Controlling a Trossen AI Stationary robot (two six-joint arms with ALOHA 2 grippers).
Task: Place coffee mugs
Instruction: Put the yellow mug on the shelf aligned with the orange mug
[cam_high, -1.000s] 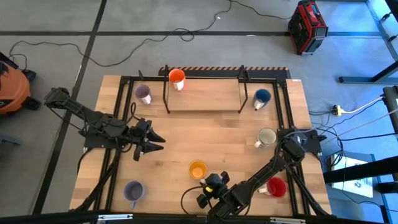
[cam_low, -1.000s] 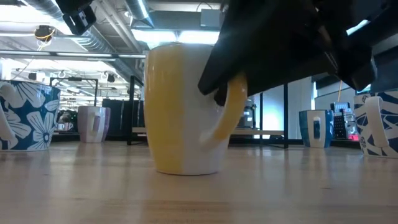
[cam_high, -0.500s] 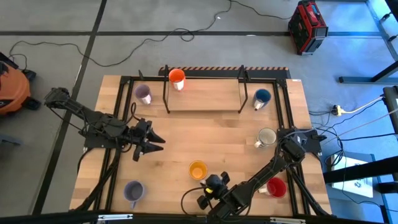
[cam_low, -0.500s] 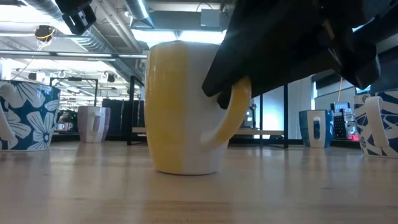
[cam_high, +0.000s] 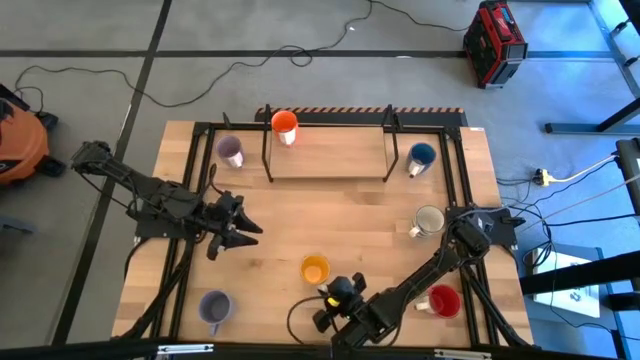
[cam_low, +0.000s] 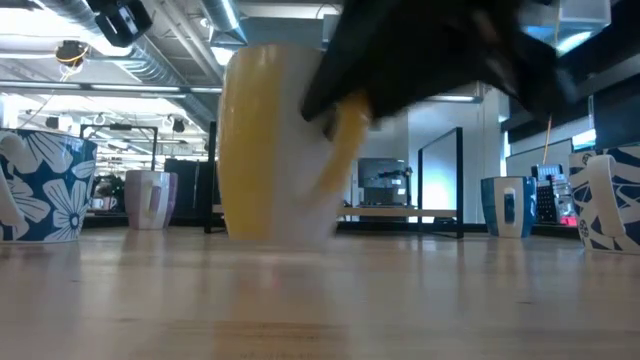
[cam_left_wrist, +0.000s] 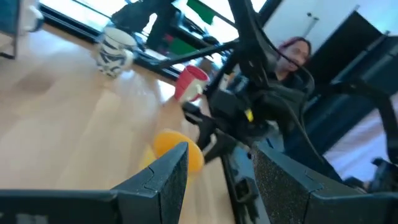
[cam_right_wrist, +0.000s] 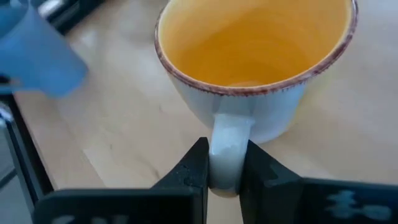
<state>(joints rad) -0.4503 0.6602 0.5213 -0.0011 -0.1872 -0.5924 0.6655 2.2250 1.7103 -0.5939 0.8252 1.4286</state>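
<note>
An orange mug with an orange inside and a pale outer wall (cam_high: 315, 269) is near the table's near edge, between both arms. It fills the low view (cam_low: 275, 140) and shows in the right wrist view (cam_right_wrist: 255, 56). My right gripper (cam_high: 322, 288) is shut on its handle from the near side. My left gripper (cam_high: 240, 232) waits open at the left middle of the table, and its wrist view looks past its fingers (cam_left_wrist: 217, 180) at the mug (cam_left_wrist: 177, 149). The other mugs stand on their bases. My right gripper (cam_right_wrist: 225, 171) pinches the orange mug's handle (cam_right_wrist: 229, 140) between its two fingers, one on each flat side of the loop. The fingers come slanting down from the table's near side. The mug stays upright, mouth up, with its base (cam_low: 275, 235) just off the table.
A second orange mug (cam_high: 284, 125) stands on the raised shelf at the far edge. Also on the table are a purple mug (cam_high: 231, 151), a blue one (cam_high: 421, 157), a white one (cam_high: 428, 220), a red one (cam_high: 441, 299) and another purple one (cam_high: 213, 307). Bare wood lies mid-table.
My right gripper, still shut on the handle, has raised the orange mug off the table and carried it a little toward the left. In the low view the mug's base has risen and the mug now blurs.
</note>
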